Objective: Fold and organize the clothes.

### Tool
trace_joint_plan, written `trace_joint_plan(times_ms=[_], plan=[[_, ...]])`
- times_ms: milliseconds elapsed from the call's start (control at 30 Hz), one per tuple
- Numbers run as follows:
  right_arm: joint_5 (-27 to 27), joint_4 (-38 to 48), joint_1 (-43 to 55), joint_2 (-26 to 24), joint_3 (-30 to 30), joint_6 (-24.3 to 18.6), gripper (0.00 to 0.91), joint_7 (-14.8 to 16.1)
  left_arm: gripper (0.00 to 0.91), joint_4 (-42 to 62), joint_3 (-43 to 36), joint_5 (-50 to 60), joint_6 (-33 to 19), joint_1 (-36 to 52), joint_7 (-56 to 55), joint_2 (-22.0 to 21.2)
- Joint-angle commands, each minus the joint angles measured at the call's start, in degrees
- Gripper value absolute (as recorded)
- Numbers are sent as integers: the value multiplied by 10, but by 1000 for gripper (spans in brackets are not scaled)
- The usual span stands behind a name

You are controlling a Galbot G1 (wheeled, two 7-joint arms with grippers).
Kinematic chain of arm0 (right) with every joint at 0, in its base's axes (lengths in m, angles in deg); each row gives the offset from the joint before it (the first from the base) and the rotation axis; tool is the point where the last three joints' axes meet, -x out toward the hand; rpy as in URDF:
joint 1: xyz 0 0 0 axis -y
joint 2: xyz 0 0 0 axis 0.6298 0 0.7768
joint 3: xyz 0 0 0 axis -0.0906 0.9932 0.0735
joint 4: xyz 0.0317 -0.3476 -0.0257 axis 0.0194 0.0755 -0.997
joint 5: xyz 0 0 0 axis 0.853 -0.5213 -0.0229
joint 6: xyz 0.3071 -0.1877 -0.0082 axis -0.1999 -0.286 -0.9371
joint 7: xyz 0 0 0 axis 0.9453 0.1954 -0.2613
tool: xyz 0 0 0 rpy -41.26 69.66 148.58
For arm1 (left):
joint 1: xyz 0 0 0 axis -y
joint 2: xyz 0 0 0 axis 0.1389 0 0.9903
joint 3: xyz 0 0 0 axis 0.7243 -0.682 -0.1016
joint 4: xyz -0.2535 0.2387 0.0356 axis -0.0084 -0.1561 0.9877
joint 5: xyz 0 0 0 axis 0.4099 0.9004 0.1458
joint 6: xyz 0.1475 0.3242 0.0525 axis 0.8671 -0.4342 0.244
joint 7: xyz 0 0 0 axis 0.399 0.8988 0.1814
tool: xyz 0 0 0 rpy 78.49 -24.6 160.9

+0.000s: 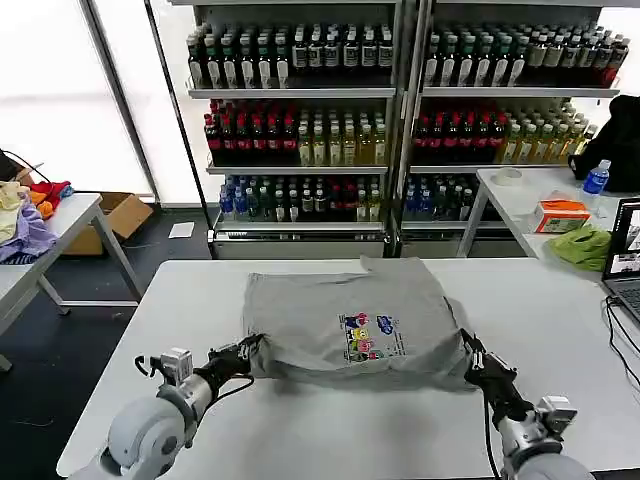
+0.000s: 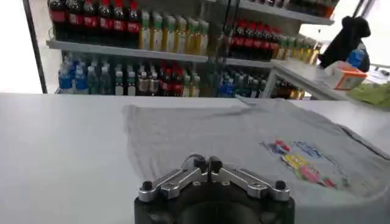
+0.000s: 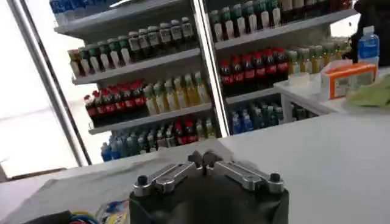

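The folding looks to be in its early or middle part. One grey shirt (image 1: 350, 320) lies on the white table (image 1: 150, 330), print side up, in a rough rectangle, and its sleeves seem already tucked under or folded in, though I cannot be sure of this. The near hem is not yet carried over to the far side, so in my judgement the main fold across the body is still to do, and after that the placing of the shirt in a tidy spot.

On the left, the left end effector (image 1: 243, 352) is at the near left corner of the shirt. Its fingers are closed together and pinch the cloth there; in the left wrist view the two fingertips (image 2: 200, 163) meet over the hem. On the right, the right end effector (image 1: 472, 355) is at the near right corner and is closed in the same way on the fabric; in the right wrist view its tips also touch each other. Both corners are a little lifted from the table.

The table is smooth, white and mostly bare around the shirt. At far left stands another table with a heap of lilac, red and orange cloth (image 1: 28, 215), and a cardboard box (image 1: 112, 218) is on the floor beside it. Behind, tall shelves (image 1: 400, 120) carry many rows of drink bottles. At far right, a third table holds a lime-green cloth (image 1: 582, 246), an orange-and-white box (image 1: 560, 214), a water bottle (image 1: 595, 180) and the edge of a laptop (image 1: 625, 255).
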Motion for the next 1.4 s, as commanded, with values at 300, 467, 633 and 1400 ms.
trace_joint_plan(times_ms=[300,467,633,1400], plan=[[-72,159,147,30,99,-4,907,34,907,121,3,55,0,69,30,-52],[-69,117,119,24,65,8,907,29,907,81,44,79,0,27,26,-49],[-79,54,51,19,4,8,907,18,907,35,66,116,0,-21,21,-29],[-52,40,-30,44,-16,81,0,-60,907,20,22,178,-1,-89,31,-80]])
